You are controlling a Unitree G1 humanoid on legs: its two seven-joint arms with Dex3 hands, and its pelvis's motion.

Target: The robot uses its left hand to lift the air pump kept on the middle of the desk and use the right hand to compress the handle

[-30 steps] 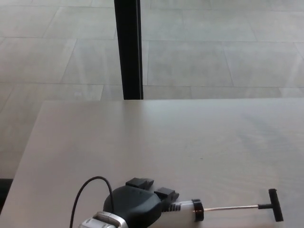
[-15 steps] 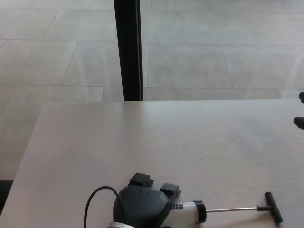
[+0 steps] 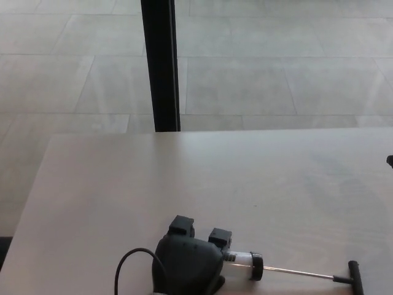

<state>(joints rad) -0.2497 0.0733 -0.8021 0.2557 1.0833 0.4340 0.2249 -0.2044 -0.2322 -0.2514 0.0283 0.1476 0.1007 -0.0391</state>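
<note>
The air pump [image 3: 245, 265] lies near the near edge of the worktop [image 3: 184, 178], its clear barrel pointing right, thin rod drawn out to a black T-handle [image 3: 355, 276] at the near right. The left hand [image 3: 187, 261] wraps the barrel's left end, fingers closed on it. Of the right hand only a dark speck shows at the right edge; its fingers cannot be judged. Pressing the handle off-axis could bend the rod or twist the pump loose. Beyond the pale worktop: a tiled floor and a black post [image 3: 161, 64].
</note>
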